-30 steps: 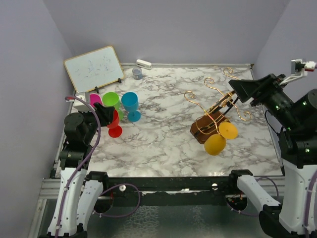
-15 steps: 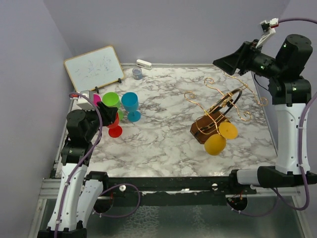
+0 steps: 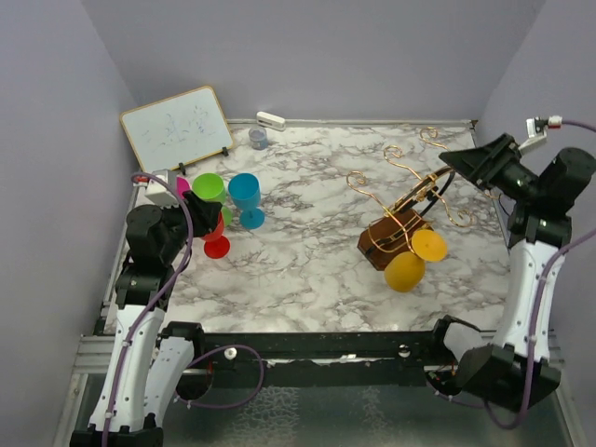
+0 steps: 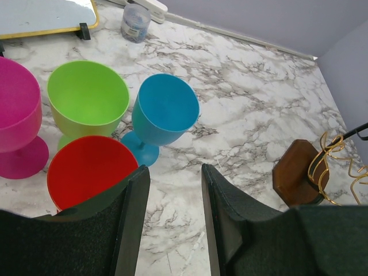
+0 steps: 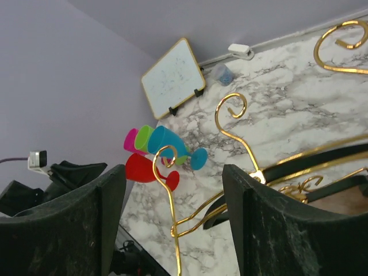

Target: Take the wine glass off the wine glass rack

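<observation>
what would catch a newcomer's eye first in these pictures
Most likely the bright cluster on the left side of the marble table: a pink glass, a green glass, a blue glass and a red glass, standing close together. Next comes the wine glass rack on the right, its curling gold wire arms spreading from a dark wooden base, with a yellow wine glass at its near side.

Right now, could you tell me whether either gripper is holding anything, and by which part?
Nothing is held. The left gripper hangs open by the red glass; the right gripper is open near the wine glass rack.
</observation>
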Tool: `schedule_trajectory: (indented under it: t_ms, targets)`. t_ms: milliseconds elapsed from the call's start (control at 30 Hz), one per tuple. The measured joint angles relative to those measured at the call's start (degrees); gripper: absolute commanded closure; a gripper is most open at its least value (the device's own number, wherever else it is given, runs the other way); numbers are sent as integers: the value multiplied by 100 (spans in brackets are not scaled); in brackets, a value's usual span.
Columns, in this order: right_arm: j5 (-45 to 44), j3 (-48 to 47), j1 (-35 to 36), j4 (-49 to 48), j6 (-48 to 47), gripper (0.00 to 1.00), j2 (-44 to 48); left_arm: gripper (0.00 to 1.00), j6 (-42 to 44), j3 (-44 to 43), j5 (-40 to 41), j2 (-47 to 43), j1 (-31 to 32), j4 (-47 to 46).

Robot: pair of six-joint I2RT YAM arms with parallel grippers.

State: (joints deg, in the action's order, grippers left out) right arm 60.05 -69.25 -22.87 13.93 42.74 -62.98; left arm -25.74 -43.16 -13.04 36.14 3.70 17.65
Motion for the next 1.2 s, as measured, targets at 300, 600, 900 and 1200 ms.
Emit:
schedule_trajectory:
  t_ms: [300,600,900,1200]
  targets:
    - [-1482,780,-98,1220,57,33,3095,56,-4,0,-13,138,0,-4]
    - [-2951,680,192,2887,-396,35,2844,57,-66,0,-122,605,0,-13]
    - [-2170,-944,219,3053,-706,31,1554,60,-70,-57,-398,1379,319,-63]
    - [-1016,-1126,225,2190,-133,36,1263,62,-4,-107,-1123,1836,472,-313]
